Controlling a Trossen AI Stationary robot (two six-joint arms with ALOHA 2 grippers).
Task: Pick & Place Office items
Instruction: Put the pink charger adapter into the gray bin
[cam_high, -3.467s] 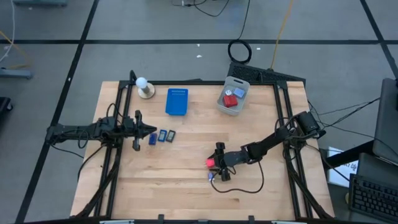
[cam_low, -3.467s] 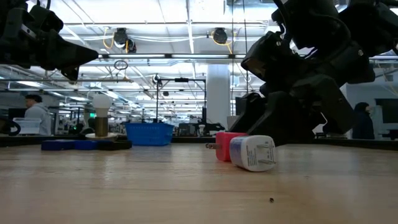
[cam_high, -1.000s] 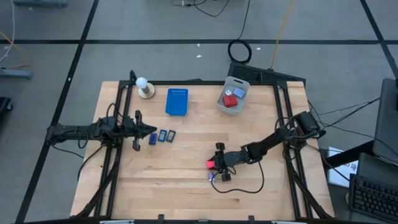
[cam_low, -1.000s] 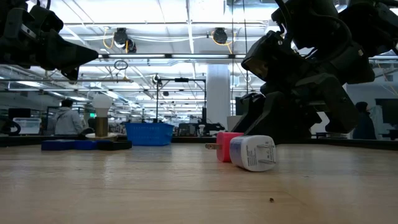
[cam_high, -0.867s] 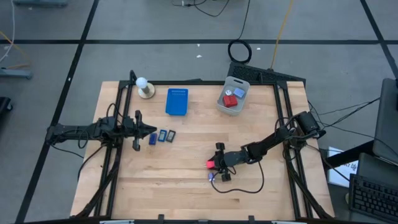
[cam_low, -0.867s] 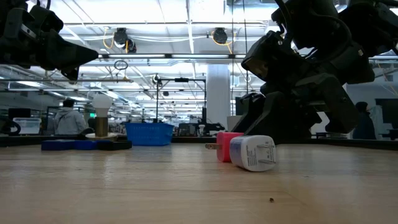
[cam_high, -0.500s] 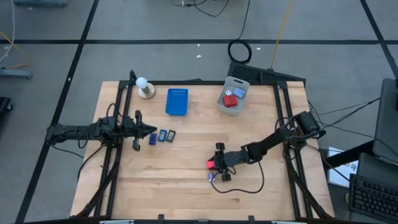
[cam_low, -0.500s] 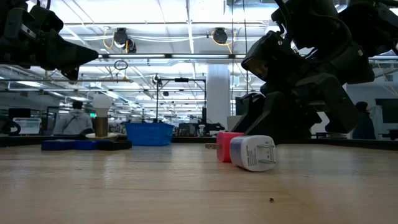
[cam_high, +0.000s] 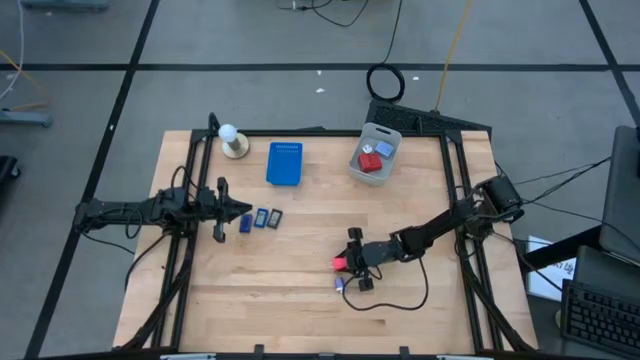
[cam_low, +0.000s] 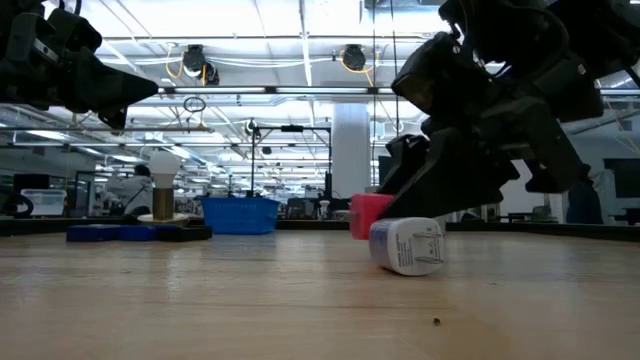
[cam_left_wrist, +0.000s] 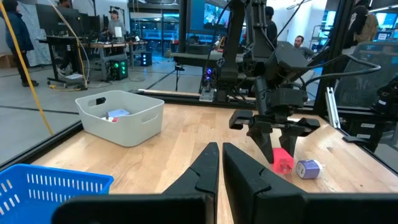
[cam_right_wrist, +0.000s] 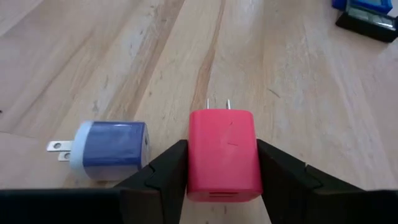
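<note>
A red plug-in block (cam_right_wrist: 222, 155), two metal prongs on its far end, sits between the fingers of my right gripper (cam_right_wrist: 222, 163), just above the wood near the table's middle right (cam_high: 343, 263). Beside it a blue-and-white plug block (cam_right_wrist: 109, 149) lies on its side on the table (cam_high: 341, 284). Three small dark-blue and grey rectangles (cam_high: 260, 218) lie in a row at the left, right in front of my left gripper (cam_high: 243, 211). That gripper hangs level above the table, shut and empty (cam_left_wrist: 219, 163). My right gripper pinches the red block by its two long sides (cam_right_wrist: 190, 163) between both fingers, at the end away from the prongs. The fingers (cam_low: 425, 190) slant down from the table's right side and lie along the block. The block is lifted a little, prongs pointing away from the gripper.
A grey bin (cam_high: 375, 155) with a red block and light-blue bits stands at the far right. A blue basket (cam_high: 284, 163) and a white light bulb on a round base (cam_high: 232, 140) stand at the far left. A black cable (cam_high: 400, 300) loops near the right arm.
My right gripper has risen slightly with the red block, which stood on the table a second ago and now hangs just above it. The blue-and-white block has stayed where it was.
</note>
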